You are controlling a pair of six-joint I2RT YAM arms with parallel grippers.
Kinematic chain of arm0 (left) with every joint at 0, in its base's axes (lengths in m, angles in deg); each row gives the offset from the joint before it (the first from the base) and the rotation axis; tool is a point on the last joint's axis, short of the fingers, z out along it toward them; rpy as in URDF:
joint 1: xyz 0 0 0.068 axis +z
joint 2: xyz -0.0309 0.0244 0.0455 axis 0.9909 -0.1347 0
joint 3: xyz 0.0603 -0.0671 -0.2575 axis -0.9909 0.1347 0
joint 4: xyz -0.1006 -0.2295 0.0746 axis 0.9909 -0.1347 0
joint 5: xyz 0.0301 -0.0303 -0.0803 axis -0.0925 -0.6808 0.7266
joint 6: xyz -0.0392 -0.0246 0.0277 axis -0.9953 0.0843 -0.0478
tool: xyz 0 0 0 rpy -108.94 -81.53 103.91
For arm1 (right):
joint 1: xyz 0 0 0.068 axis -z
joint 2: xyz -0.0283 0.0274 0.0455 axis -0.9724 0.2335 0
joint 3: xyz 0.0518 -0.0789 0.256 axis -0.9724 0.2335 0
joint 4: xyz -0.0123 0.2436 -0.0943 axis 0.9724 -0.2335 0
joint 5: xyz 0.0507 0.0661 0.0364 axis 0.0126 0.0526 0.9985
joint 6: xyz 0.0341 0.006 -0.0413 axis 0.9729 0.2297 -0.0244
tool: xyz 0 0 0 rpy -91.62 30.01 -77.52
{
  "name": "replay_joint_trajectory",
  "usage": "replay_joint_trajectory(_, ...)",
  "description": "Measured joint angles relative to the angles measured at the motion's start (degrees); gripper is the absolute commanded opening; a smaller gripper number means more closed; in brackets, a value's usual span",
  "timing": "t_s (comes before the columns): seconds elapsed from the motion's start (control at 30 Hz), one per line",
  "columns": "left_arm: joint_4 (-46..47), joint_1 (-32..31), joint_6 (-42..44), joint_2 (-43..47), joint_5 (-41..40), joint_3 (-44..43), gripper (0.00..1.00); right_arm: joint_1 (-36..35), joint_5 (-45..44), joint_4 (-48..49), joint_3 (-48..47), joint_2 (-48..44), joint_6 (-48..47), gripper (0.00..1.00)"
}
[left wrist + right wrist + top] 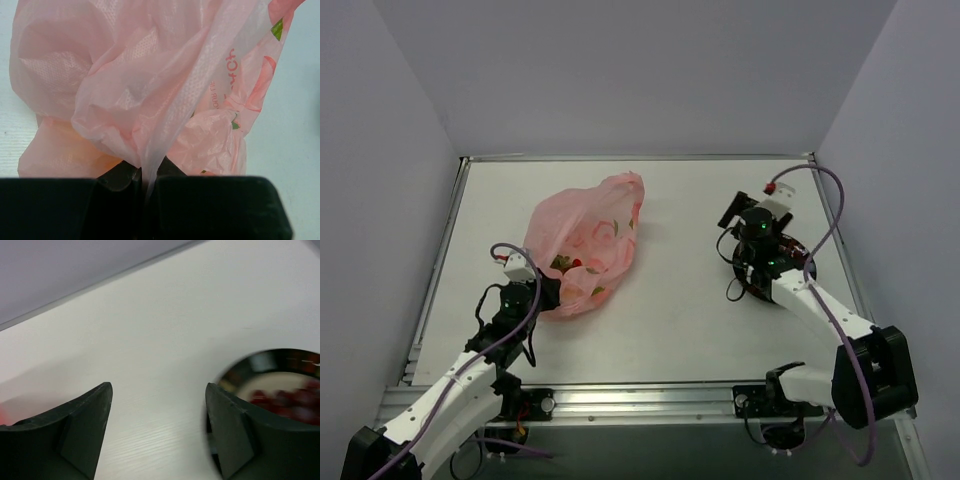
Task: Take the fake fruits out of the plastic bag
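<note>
The pink translucent plastic bag [588, 245] lies on the table left of centre, with fake fruits [572, 265] showing as dark and red shapes through its near end. My left gripper [542, 293] is shut on a fold of the bag [150, 100] at its near edge; the film runs down between the jaws. My right gripper [157, 390] is open and empty, hovering over the table at the left rim of the round dark-rimmed plate [260, 362]. In the top view the right gripper [736, 214] is above that plate [805, 250].
The plate holds blurred red shapes [290, 400]. Grey walls enclose the table on three sides. A metal rail [620, 400] runs along the near edge between the arm bases.
</note>
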Motion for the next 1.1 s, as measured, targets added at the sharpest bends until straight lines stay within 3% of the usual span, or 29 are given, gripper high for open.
replay_joint_trajectory(0.07, -0.2, 0.0, -0.02, -0.2, 0.11, 0.02, 0.02, -6.78, 3.89, 0.72, -3.69, 1.18, -1.64, 0.53)
replay_joint_trajectory(0.1, -0.24, 0.0, -0.02, -0.33, 0.31, 0.02, 0.02, -11.28, 6.88, 1.46, -6.43, 2.97, -2.84, 0.36)
replay_joint_trajectory(0.23, -0.52, 0.0, -0.35, -0.66, 1.01, 0.13, 0.02, -25.57, 16.04, 4.04, -17.46, 13.79, -7.61, 0.29)
replay_joint_trajectory(0.37, -1.97, 0.0, -0.94, 0.0, 1.36, 0.44, 0.02, -34.73, 23.61, 5.22, -28.24, 27.17, -10.99, 0.3)
replay_joint_trajectory(0.53, -3.5, 0.0, -1.84, 2.97, 1.25, 0.68, 0.02, -38.38, 28.09, 4.52, -35.95, 40.26, -11.56, 0.34)
replay_joint_trajectory(0.73, -5.03, 0.04, -3.32, 3.98, -0.33, 0.7, 0.04, -39.08, 28.63, 5.53, -33.64, 44.06, -10.03, 0.17)
replay_joint_trajectory(0.87, -5.84, 0.11, -4.74, 2.67, -0.81, 0.7, 0.33, -42.51, 26.67, 10.01, -25.0, 41.29, -8.11, 0.14)
replay_joint_trajectory(0.9, -5.84, 0.11, -5.16, 2.19, -0.76, 0.7, 0.47, -43.82, 25.55, 11.08, -22.93, 40.72, -7.87, 0.12)
replay_joint_trajectory(0.93, -5.88, 0.11, -5.44, 1.75, -0.72, 0.7, 0.52, -45.22, 24.41, 12.46, -21.0, 40.28, -7.69, 0.11)
replay_joint_trajectory(1.0, -5.92, 0.11, -6.56, 1.2, -0.48, 0.7, 0.59, -47.84, 22.21, 15.08, -17.7, 39.93, -7.28, 0.11)
replay_joint_trajectory(1.1, -5.97, 0.11, -7.52, 1.11, -0.2, 0.7, 0.61, -50.23, 21.0, 17.66, -15.39, 39.93, -6.58, 0.1)
